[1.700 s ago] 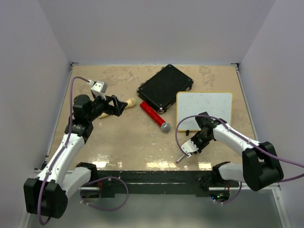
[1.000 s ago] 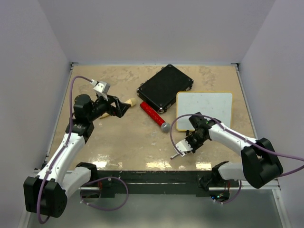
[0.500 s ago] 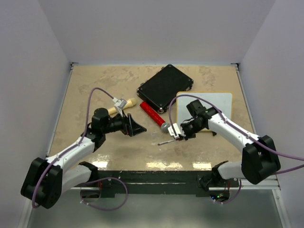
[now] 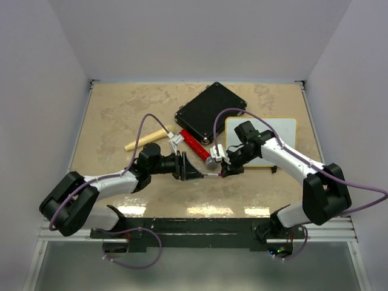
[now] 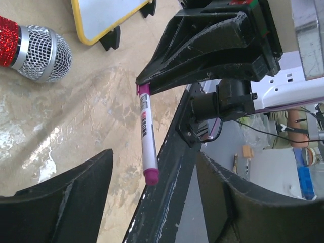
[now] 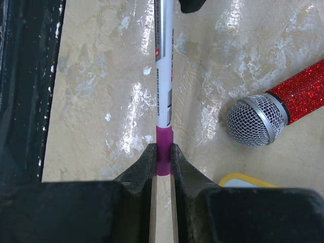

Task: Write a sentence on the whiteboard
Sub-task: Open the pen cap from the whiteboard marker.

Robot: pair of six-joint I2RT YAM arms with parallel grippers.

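The whiteboard [image 4: 276,130], white with a yellow rim, lies at the right, partly under my right arm; its corner shows in the left wrist view [image 5: 109,15]. No writing shows on it. My right gripper [image 4: 225,170] is shut on one magenta end of a white marker [image 6: 163,66], held level above the table. My left gripper [image 4: 193,172] faces it, open. In the left wrist view the marker [image 5: 147,134] points its other magenta end between my open fingers [image 5: 66,202] without touching them.
A red glitter microphone [image 4: 197,147] with a silver mesh head [image 6: 255,121] lies just beyond the grippers. A black case [image 4: 210,112] sits behind it. A wooden stick [image 4: 144,140] lies at the left. The table's dark front edge [image 5: 172,167] is close below.
My left arm swung forward and right to the centre. My right gripper carried the marker from near the front edge up and left, so the two grippers now meet.
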